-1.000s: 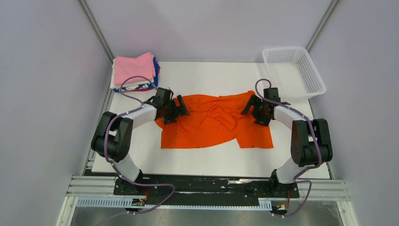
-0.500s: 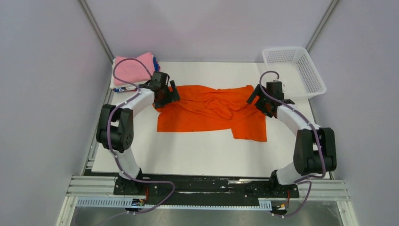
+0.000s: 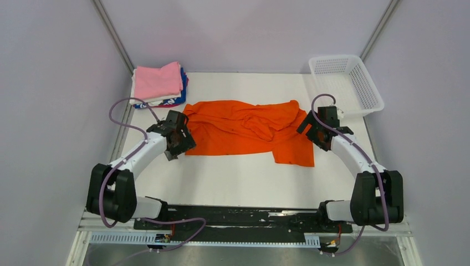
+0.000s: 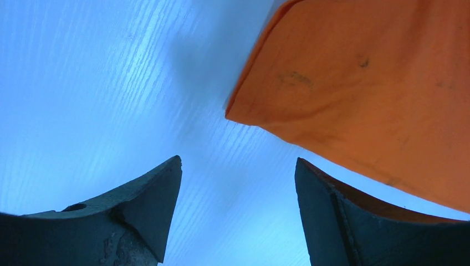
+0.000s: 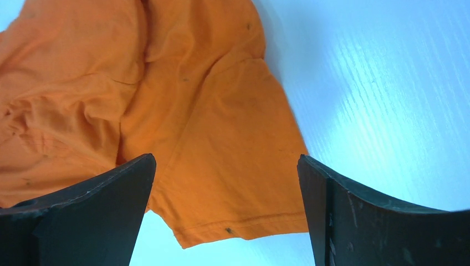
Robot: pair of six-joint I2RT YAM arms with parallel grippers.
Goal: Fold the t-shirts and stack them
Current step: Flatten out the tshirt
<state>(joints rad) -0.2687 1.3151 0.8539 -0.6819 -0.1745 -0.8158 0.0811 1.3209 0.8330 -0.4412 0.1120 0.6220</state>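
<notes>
Top external view: a bright orange t-shirt [image 3: 244, 130] lies on the white table [image 3: 244, 183], in the middle and a bit toward the far side. It is spread out wide from left to right, but it is bumpy and wrinkled in the middle. On its right side, one part reaches closer to the arms than the rest. The left claw [image 3: 178, 143] is at the shirt's left edge, by the near left corner. The right claw [image 3: 308, 126] is at the shirt's right edge. The shirt lies between the two claws. In the left wrist view, the two black fingers are spread apart with only bare table between them. The corner of the orange cloth is just past the fingertips, and one edge of the cloth runs behind the right-hand finger. In the right wrist view, the fingers are spread wide too. Orange cloth lies flat under the gap, and nothing is pinched. At the far left corner of the table sits a pile of folded t-shirts [image 3: 159, 84]. The pink t-shirt [image 3: 158, 79] is on top, with white and blue ones under it. A white basket [image 3: 346, 83] sits at the far right corner, well apart from the orange shirt.
</notes>
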